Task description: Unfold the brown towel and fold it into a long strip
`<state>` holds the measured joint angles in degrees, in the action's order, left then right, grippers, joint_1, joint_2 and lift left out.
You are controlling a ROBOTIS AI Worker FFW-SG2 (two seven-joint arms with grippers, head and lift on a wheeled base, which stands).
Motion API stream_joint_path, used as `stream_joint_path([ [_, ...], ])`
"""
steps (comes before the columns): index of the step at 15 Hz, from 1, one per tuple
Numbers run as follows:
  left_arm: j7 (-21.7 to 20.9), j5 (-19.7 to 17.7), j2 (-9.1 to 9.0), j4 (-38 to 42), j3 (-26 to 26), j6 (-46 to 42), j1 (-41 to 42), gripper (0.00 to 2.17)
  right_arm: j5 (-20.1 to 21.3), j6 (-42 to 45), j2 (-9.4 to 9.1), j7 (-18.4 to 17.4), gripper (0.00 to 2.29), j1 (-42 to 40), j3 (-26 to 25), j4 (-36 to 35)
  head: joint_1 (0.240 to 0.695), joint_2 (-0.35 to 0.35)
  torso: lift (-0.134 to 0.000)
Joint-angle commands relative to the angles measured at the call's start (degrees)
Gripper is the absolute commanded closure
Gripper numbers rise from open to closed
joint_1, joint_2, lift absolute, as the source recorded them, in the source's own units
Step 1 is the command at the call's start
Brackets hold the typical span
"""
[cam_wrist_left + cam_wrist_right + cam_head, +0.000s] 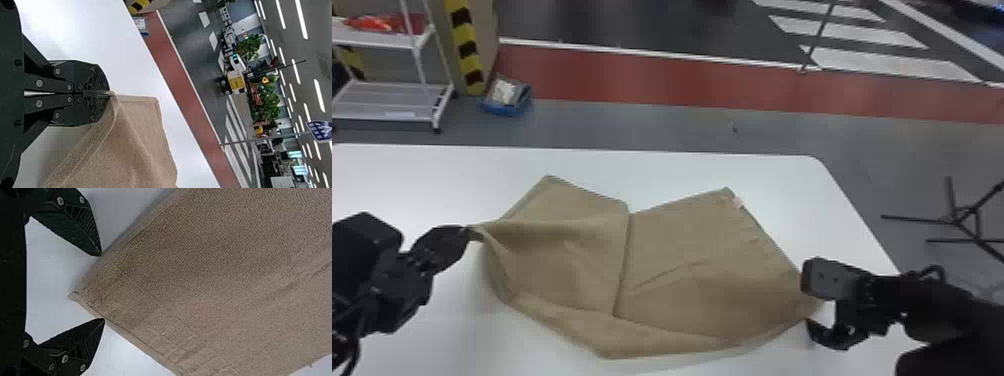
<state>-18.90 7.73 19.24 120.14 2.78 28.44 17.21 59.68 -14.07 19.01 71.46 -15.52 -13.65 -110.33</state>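
We seem to be mid-unfolding; the brown towel (pixel 682 270) lies partly spread on the bench (pixel 682 162), its edge pinched in our left hand (pixel 109 93); our right hand (pixel 103 287) gapes around a corner (pixel 84 295); next we should grip there and draw the cloth taut.

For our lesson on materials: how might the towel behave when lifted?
The towel is probably floppy, sagging from the left gripper. Its coarse weave suggests it would likely grip rather than slip.
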Motion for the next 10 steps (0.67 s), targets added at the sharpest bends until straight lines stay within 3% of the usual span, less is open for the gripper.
stream_joint_path([
  [1, 0.00, 0.00, 0.00, 0.09, -0.15, 0.00, 0.19, 1.95, -0.70, -0.66, 0.94, 1.49, 0.22, 1.19, -0.06, 0.38, 0.695, -0.224, -0.123],
  [3, 0.00, 0.18, -0.08, 0.36, -0.32, 0.00, 0.46, 1.95, -1.76, -1.54, 1.65, 2.98, 0.22, 1.89, -0.32, 0.29, 0.695, -0.226, -0.123],
  [8, 0.00, 0.53, -0.52, 0.88, -0.41, 0.17, 0.99, 1.95, 0.09, -2.77, 2.18, 3.51, 0.29, 5.15, 1.61, 5.56, 0.695, -0.238, -0.123],
  [10, 0.00, 0.62, -0.35, 1.06, -0.50, 0.17, 1.16, 1.95, -1.67, -3.47, 2.18, 5.27, 0.60, 6.90, 1.88, 6.71, 0.695, -0.241, -0.123],
])
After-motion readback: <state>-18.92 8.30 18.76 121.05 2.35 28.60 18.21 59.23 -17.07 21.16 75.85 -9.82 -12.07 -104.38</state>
